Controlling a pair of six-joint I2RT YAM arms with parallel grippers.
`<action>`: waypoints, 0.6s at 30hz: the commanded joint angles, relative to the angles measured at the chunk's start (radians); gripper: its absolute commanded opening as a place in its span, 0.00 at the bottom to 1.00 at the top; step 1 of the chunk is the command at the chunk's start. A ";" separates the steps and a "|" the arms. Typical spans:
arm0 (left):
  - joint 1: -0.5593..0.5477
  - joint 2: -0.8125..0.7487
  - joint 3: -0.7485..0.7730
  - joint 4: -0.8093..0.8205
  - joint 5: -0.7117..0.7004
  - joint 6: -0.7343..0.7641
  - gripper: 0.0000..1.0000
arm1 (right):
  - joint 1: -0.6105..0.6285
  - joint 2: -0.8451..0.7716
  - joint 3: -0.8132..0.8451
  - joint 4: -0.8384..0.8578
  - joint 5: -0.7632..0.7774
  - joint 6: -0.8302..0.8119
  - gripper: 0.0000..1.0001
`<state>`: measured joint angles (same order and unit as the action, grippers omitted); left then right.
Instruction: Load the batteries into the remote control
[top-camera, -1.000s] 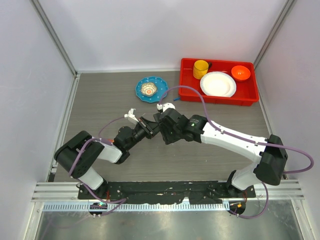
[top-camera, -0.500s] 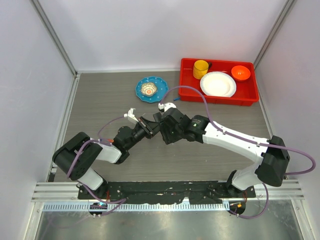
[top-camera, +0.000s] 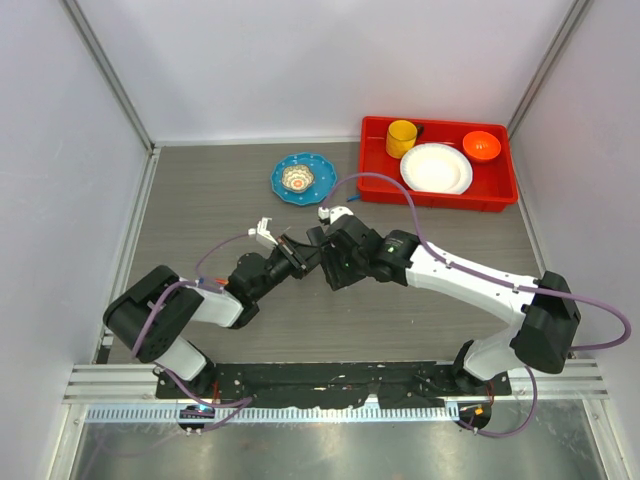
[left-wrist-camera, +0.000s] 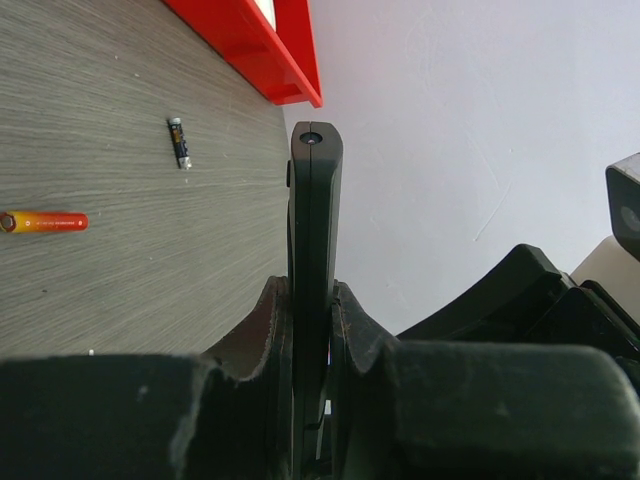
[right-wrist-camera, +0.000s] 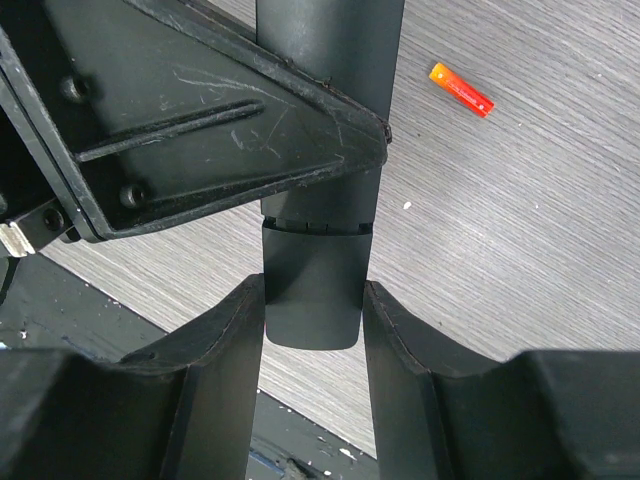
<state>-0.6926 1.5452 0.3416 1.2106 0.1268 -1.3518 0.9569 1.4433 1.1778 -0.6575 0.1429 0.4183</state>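
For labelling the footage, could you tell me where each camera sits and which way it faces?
Top external: above and behind the bases, looking down on the grey wood-grain table; both arms show, left gripper and right gripper meeting.
Left wrist: facing along its fingers, shut on the slim black plastic remote control, towards the red plastic tray.
Right wrist: facing down between its fingers, closed on the remote control's end.
Shared: both wrist views show the remote control and one small orange-red cylindrical battery on the table.

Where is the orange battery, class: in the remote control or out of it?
Out. The orange battery lies bare on the table, apart from the remote control that the left gripper holds.
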 joint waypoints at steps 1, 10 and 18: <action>-0.022 -0.066 0.013 0.337 0.033 -0.039 0.00 | -0.023 -0.015 -0.021 0.016 0.037 0.007 0.25; -0.044 -0.085 0.019 0.336 0.027 -0.049 0.00 | -0.035 -0.015 -0.020 0.021 0.035 0.002 0.25; -0.062 -0.099 0.016 0.336 0.017 -0.050 0.00 | -0.044 -0.017 -0.020 0.021 0.035 -0.004 0.25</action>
<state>-0.7200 1.5261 0.3416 1.1881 0.0868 -1.3491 0.9405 1.4330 1.1702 -0.6609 0.1139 0.4175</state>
